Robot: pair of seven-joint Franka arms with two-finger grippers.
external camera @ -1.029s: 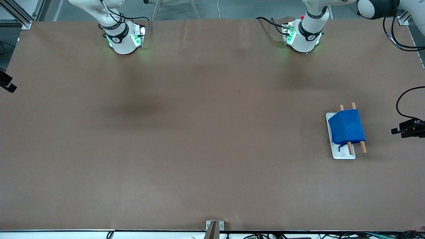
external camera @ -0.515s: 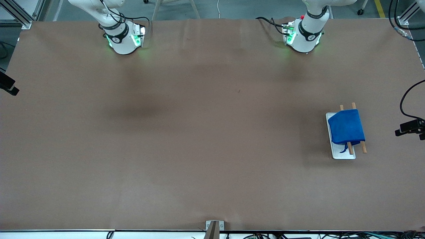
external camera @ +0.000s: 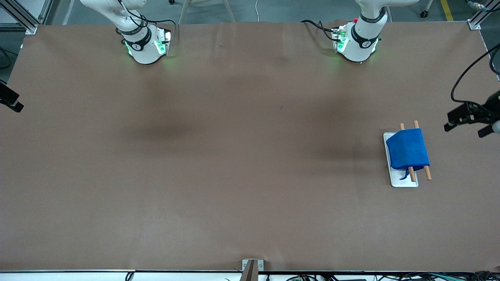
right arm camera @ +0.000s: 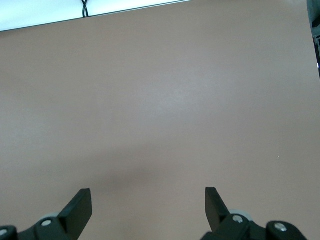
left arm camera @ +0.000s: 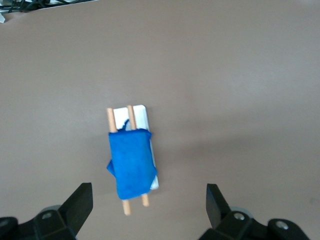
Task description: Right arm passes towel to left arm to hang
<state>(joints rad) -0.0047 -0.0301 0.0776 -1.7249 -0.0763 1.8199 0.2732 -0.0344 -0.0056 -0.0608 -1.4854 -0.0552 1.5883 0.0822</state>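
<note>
While both arms were drawn back toward the table's ends, the blue towel (external camera: 407, 150) lay draped over two wooden rods (external camera: 427, 173) on a white stand (external camera: 404, 181) toward the left arm's end of the brown table (external camera: 234, 156). The left pincer (left arm camera: 147, 205) hung over the table beside the stand, jaws wide and empty. The right pincer (right arm camera: 148, 206) hung over bare table, jaws wide. No legible writing showed.

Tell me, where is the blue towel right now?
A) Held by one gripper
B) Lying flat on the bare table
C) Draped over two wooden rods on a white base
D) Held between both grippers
C: the blue towel hangs over the wooden rods on the white base; neither gripper touches it.
</note>
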